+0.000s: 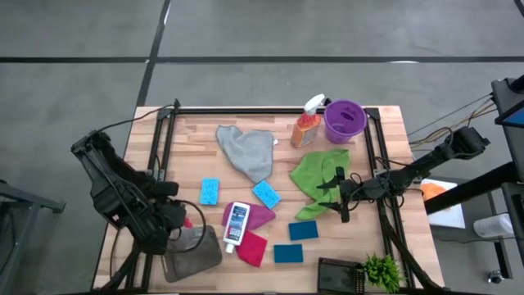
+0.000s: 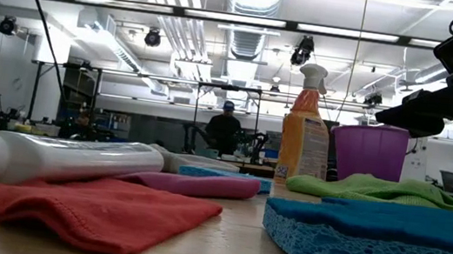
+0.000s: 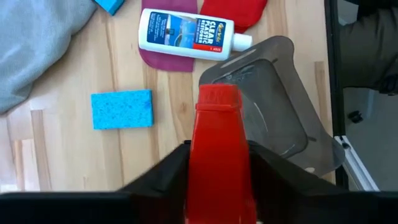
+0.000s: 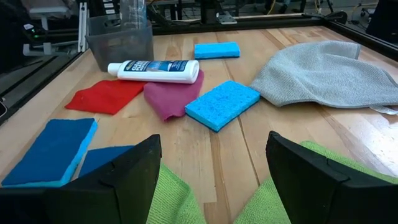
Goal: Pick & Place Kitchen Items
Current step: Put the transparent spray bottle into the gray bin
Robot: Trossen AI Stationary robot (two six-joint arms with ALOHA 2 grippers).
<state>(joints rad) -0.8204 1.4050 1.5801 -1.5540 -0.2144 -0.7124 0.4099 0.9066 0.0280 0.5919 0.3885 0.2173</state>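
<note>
Inventory from my remote station, counted on the high view.

In a container: the clear spray bottle with the red trigger head (image 3: 217,155), standing in the smoky plastic bin (image 1: 192,254) at the near left corner. My left gripper (image 1: 176,220) is at that red head, fingers either side of it; whether they grip or have just let go, I cannot tell.

Loose on the table (image 1: 278,123):
- grey cloth (image 1: 246,152), far centre
- green cloth (image 1: 319,176), right; my right gripper (image 1: 337,195) hovers just above it, claw wide, holding nothing
- orange spray bottle (image 1: 305,127), upright beside the purple bucket (image 1: 344,121), far right
- white bottle (image 1: 236,223), lying across the magenta cloth (image 1: 260,216)
- red cloth (image 1: 252,247), near centre
- light blue sponges (image 1: 210,191) and (image 1: 266,194), mid-table
- dark blue sponges (image 1: 303,230) and (image 1: 287,253), near right

Not counted: the small plant (image 1: 381,270), near right corner.

My judgement: one item binned, ten left; early stage.
</note>
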